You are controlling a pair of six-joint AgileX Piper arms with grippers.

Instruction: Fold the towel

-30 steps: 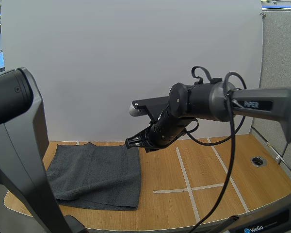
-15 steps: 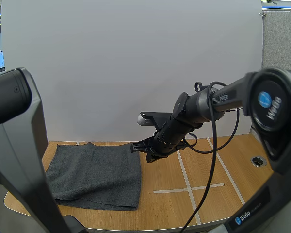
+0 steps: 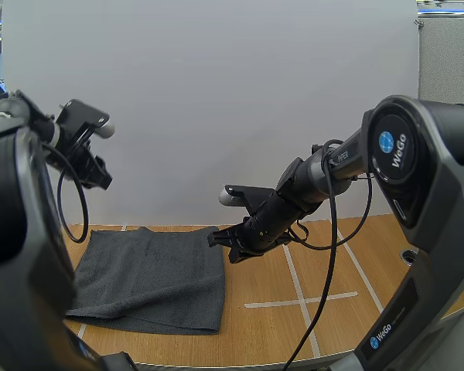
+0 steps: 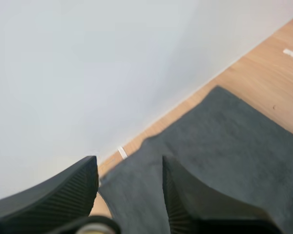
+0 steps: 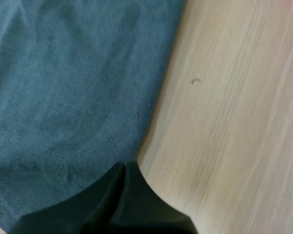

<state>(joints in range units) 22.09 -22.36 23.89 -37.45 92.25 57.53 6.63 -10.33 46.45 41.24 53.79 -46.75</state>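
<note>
Towels, one: a dark grey terry-cloth towel (image 3: 151, 274), rectangular. It lies flat on the left half of the light wooden table (image 3: 332, 263), its far edge near the white back wall. Our left wrist view shows its far corner (image 4: 224, 161). Our right wrist view shows its right edge against bare wood (image 5: 73, 97).

Grippers, two.
- Our left gripper (image 3: 95, 171) hangs high above the towel's left side, well apart from it. Its fingers (image 4: 63, 187) stand apart with ribbed faces turned to each other, and nothing lies between them.
- Our right gripper (image 3: 219, 241) sits low at the towel's far right corner. Its fingers (image 5: 123, 178) lie together as one dark wedge, the tip over the towel's right edge. We see no cloth pinched in it.

Tape lines, pale, several: they form a cross (image 3: 301, 297) on the right half of the table.

Holes, one: a round hole (image 3: 409, 256) with a dark rim, near the table's right edge.

Changes from half a second ago:
- Our left arm has swung, so the left gripper now shows in the high view where a broad grey link stood.
- Our right gripper has barely shifted at the corner.
- The towel lies as it did.
</note>
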